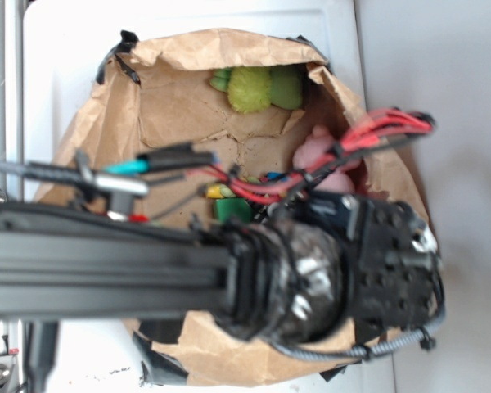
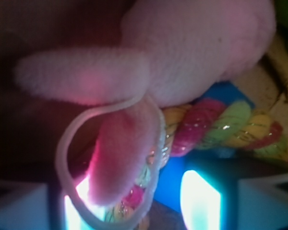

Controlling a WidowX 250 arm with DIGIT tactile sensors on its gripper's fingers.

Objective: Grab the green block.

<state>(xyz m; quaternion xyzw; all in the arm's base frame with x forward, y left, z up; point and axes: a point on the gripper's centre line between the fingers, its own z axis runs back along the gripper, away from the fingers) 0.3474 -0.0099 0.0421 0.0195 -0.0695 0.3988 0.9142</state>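
The green block (image 1: 231, 210) shows as a small green patch on the floor of the brown paper bag (image 1: 180, 98), half hidden behind my arm (image 1: 311, 270). It does not appear in the wrist view. My gripper (image 2: 137, 208) is open, its two glowing fingertips (image 2: 199, 201) wide apart. Between them hang a limb of the pink plush toy (image 2: 192, 52) and a pale cord loop (image 2: 62, 158). In the exterior view the arm hides the gripper.
A twisted multicoloured rope (image 2: 221, 127) lies under the pink plush (image 1: 317, 147), with a blue object (image 2: 170, 191) behind it. A lime-green plush toy (image 1: 252, 88) sits at the bag's far side. The bag's paper walls (image 1: 352, 98) surround everything.
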